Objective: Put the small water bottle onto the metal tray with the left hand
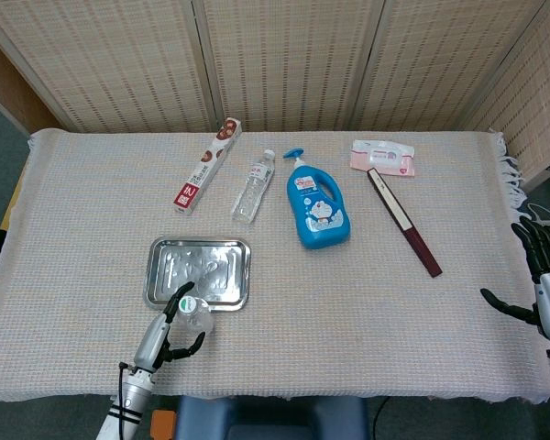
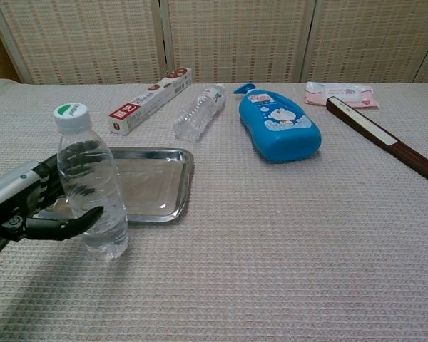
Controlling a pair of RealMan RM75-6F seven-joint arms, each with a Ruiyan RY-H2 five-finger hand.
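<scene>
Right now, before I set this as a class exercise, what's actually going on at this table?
The left robot hand is open around the small water bottle, which stands upright on the cloth just in front of the metal tray, not yet on it. The right robot hand hangs open at the table's right edge, holding nothing. A second bottle, a blue detergent bottle and a long box lie further back.
</scene>
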